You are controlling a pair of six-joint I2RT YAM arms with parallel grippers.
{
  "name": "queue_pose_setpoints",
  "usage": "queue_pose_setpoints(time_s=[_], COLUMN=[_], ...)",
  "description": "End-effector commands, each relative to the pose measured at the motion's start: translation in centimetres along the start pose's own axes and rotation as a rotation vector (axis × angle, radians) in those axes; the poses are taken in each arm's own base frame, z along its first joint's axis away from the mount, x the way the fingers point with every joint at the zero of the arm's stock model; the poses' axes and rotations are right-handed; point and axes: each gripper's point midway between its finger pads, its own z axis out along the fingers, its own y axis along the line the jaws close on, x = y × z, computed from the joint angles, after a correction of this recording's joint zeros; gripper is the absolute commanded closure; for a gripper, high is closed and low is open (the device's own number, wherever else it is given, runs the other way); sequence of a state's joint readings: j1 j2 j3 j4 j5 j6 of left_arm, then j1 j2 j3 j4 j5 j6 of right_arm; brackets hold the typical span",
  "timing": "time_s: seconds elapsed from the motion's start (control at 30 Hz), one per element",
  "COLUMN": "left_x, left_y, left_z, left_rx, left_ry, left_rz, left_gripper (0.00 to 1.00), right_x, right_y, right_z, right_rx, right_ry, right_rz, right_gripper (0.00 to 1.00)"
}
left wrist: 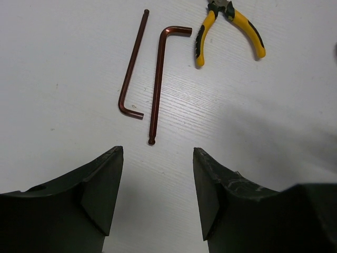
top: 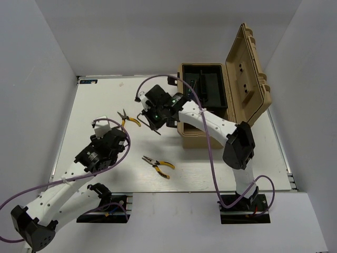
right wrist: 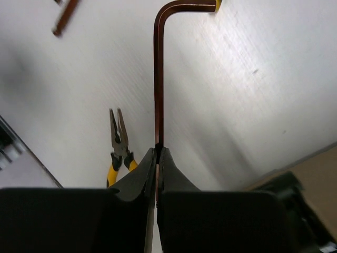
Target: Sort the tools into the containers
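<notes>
Here, the right gripper (right wrist: 158, 149) is seen clamped on a dark hex key (right wrist: 158, 79), apparently clear of the white table (right wrist: 253, 105); the left gripper (left wrist: 158, 154) is held with jaws apart, with two more hex keys (left wrist: 156, 84) and yellow-handled pliers (left wrist: 234, 23) laid just ahead.

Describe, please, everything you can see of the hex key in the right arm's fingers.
The hex key is a thin L-shaped rod of coppery-brown metal. Its long arm runs straight out from the right gripper, whose fingers are shut partway along it; the far end bends sharply into a short arm pointing right in the wrist view. It is over the white table, left of the tan toolbox in the top view; whether its tip touches the table cannot be told.
</notes>
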State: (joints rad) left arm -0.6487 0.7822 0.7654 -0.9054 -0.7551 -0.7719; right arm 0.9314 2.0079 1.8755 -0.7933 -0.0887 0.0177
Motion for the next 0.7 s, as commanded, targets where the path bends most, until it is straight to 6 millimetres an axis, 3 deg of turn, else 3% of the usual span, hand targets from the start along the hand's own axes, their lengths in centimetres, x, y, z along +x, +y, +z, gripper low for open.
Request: queue_pose_setpoints(time_s=[0.0,0.07,0.17,0.4,0.5,0.67], left_x=[0.3,0.3,0.3,0.7,0.9,0.9], left_y=[0.0,-0.3,-0.3,-0.9,-1.2,-1.4], left_z=[0.3,0.3,0.3,0.4,0.6,0.6], left_rx=[-0.015,-0.004,-0.004,0.019,0.021,0.032], left_ry=[0.009,0.011,0.011,0.033,0.045,0.046], left_rz=[0.002,-0.004,-0.004,-0.004,0.002,0.005], left_gripper=[0.34,0.34,0.34,0.34,0.34,0.34], right_x=[-6.0,-7.4,-8.2,-8.6,-8.1,-4.6], right_y=[0.0,-1.4,-3.3,-11.1,-15.5,-22.3], right_z=[-7.5,-9.6,-11.0,-15.0,-17.4,-18.9], right_rx=[0.02,0.077,0.128,0.396,0.523,0.708], right_ry=[-0.217,-0.279,-0.324,-0.409,-0.448,-0.405], right_rz=[-0.029,-0.017,0.012,0.11,0.172,0.241], right_gripper=[1.0,1.0,1.0,1.0,1.0,1.0])
